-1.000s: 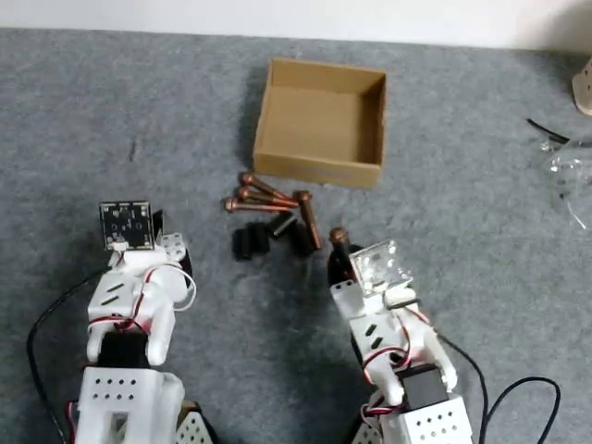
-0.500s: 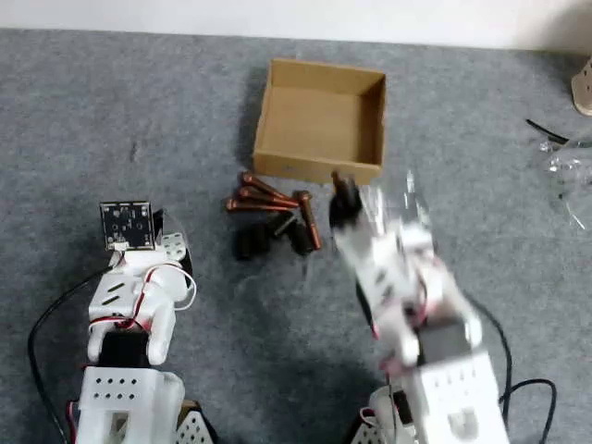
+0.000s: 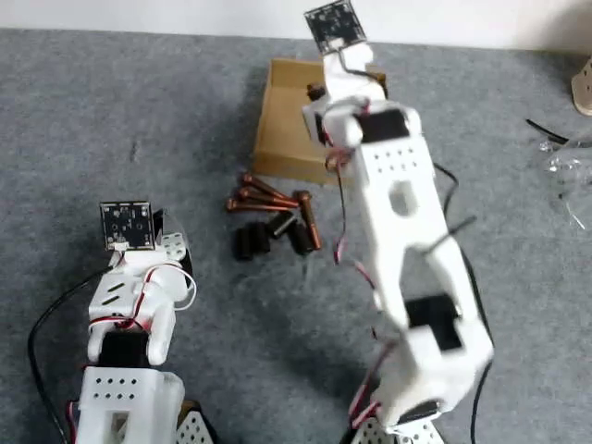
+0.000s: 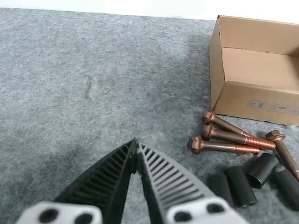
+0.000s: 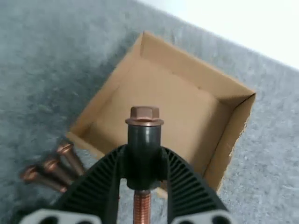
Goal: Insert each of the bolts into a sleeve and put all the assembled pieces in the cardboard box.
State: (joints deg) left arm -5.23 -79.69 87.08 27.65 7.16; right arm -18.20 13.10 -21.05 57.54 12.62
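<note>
My right gripper point(image 5: 144, 158) is shut on a black sleeve point(image 5: 144, 140) with a copper bolt point(image 5: 144, 114) through it, held over the open cardboard box point(image 5: 196, 63). In the high view the right arm stretches across the table to the box point(image 3: 277, 139). Several loose copper bolts point(image 3: 268, 197) lie in front of the box, with several black sleeves point(image 3: 268, 239) just nearer the arms. The left wrist view shows the same bolts point(image 4: 224, 136) and sleeves point(image 4: 243, 182) off to one side of my left gripper point(image 4: 137, 148), which is shut on nothing above bare carpet.
Grey carpet covers the table. The left arm point(image 3: 139, 287) rests at the near left. Clear plastic bits and a black wire point(image 3: 560, 153) lie at the far right edge, with a beige object point(image 3: 583, 88) beyond them.
The right arm has swung from the near side of the table forward and up over the box, carrying the sleeved bolt. The left arm has stayed still.
</note>
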